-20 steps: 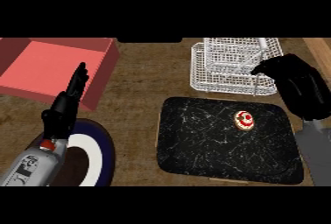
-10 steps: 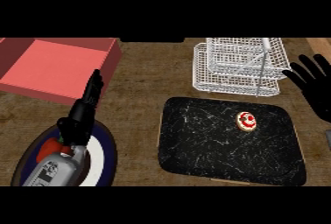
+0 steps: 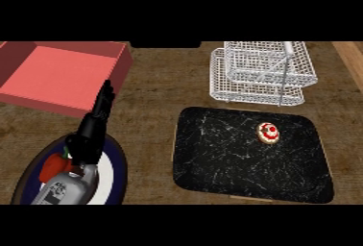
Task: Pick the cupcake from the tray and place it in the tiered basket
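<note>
Cupcake (image 3: 269,133) sits on black tray (image 3: 227,161), near wire tiered basket (image 3: 262,72); left hand (image 3: 92,127) over plate (image 3: 119,168), fingers straight.

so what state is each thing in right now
cupcake: upright on the tray, untouched
tray: lying flat, holding only the cupcake
tiered basket: upright, nothing in it
red box: open, nothing inside
plate: flat, partly under the left forearm
left hand: open, fingers straight, holding nothing
right hand: out of view

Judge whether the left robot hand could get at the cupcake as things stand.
Probably yes: the left robot hand is open, and nothing stands between it and the cupcake, uncovered on the tray.
</note>
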{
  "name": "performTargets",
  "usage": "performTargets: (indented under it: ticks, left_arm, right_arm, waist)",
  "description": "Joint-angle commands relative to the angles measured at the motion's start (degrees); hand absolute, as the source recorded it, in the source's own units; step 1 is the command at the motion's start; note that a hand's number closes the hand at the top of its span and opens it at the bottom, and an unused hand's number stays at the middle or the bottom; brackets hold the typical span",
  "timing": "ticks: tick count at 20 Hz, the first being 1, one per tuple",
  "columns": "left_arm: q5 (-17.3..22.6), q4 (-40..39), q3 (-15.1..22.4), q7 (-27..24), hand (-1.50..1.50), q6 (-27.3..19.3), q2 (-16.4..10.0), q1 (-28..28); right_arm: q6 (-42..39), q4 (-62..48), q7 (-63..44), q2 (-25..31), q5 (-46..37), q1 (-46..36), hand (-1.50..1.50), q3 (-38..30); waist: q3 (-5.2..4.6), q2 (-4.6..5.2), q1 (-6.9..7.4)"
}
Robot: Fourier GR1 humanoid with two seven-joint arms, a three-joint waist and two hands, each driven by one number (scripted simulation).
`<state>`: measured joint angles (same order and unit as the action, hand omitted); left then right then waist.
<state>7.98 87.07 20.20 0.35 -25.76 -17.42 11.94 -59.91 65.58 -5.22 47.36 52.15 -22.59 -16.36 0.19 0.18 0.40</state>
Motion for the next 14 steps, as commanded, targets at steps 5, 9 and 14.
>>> performTargets:
  ticks: [5,9,14]
  left_arm:
    - [-0.5,-0.4,-0.1,-1.3,0.00,-0.2,0.4,-1.1]
    - [-0.9,-0.3,0.8,0.7,0.00,-0.6,2.0,-0.1]
    - [-1.3,-2.3,-0.8,-2.1,0.00,1.1,2.5,-1.1]
  right_arm:
    - [-4.8,20.1,1.7,8.2,-23.5,-5.2,-1.50,-2.6]
    - [-3.0,30.3,2.8,5.0,-34.6,-3.4,-1.50,-1.2]
    - [-1.1,34.5,4.8,0.1,-45.7,-3.2,-1.50,2.9]
  waist:
    - [-0.05,-0.16,0.10]
    - [-0.01,-0.12,-0.37]
    - [-0.14,0.00,0.05]
